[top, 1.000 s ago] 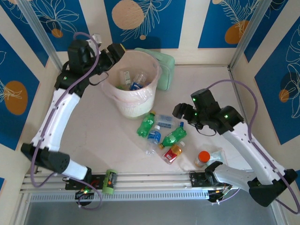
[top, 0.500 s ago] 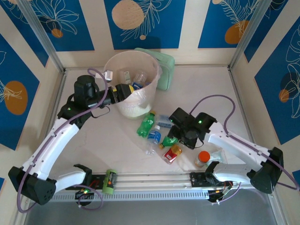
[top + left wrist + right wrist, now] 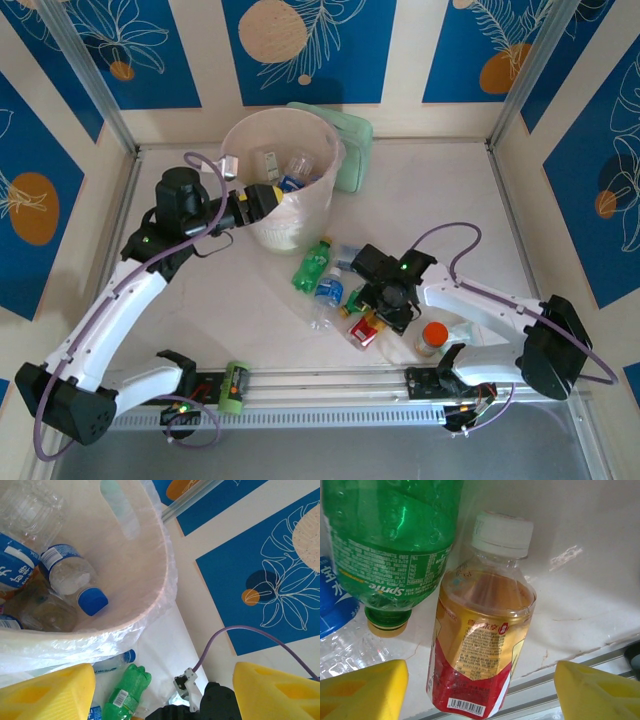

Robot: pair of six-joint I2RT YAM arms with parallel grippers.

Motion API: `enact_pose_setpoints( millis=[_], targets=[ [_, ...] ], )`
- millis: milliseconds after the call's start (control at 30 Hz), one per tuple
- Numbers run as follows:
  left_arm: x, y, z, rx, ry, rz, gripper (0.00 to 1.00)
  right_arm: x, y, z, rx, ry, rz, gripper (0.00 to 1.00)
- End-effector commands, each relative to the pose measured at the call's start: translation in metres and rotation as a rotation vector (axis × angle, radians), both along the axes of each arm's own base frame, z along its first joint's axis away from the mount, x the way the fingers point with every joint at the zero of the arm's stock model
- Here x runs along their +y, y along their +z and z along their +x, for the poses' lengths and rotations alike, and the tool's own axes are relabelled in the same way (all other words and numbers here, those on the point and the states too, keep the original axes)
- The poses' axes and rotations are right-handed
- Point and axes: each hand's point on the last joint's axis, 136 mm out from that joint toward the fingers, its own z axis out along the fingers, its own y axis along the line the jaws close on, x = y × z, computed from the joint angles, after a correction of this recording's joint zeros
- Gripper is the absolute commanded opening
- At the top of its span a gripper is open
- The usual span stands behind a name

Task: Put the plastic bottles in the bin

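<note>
near the desk's (image 3: 580, 595) front edge lies a small clear bottle (image 3: 480, 630) with a white cap, amber tint and glossy red-and-gold label. the right hand (image 3: 481, 692) straddles it, fingers (image 3: 365, 690) spread and clear of it. a ribbed green bottle (image 3: 390, 540) lies alongside. farther back, the round white bin (image 3: 288, 232), lined with a crinkled bag (image 3: 100, 640), holds blue-capped bottles (image 3: 75, 580). the left hand (image 3: 162, 692) is spread at its rim.

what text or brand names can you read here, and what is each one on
"Sprite": on the green bottle, upside down.
Red-yellow bottle: fine print and barcode, too small to read.
Blue-label bottle at the left edge: white Chinese characters, cut off.
Blue label in the bin: blurred.
</note>
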Motion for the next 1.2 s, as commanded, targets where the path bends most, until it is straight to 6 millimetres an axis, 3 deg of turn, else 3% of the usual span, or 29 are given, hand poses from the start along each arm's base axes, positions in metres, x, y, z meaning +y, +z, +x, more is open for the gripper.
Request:
enact_pose_setpoints(
  millis=[0, 600, 1000, 1167],
  targets=[
    [-0.003, 0.003, -0.002, -0.014, -0.019, -0.022, 0.72, 0.006, -0.007, -0.005, 0.042, -0.017, 0.016, 0.76],
    [-0.005, -0.004, 0.000, -0.001, -0.020, -0.011, 0.72, 0.010, -0.040, -0.002, 0.126, -0.012, -0.021, 0.74],
    [-0.004, -0.004, 0.000, 0.005, -0.016, -0.016, 0.72, 0.008, -0.043, 0.001, 0.135, -0.013, -0.036, 0.52],
    [-0.004, -0.002, 0.001, 0.001, -0.013, -0.022, 0.72, 0.007, -0.039, 0.002, 0.118, -0.012, -0.038, 0.50]
  ],
)
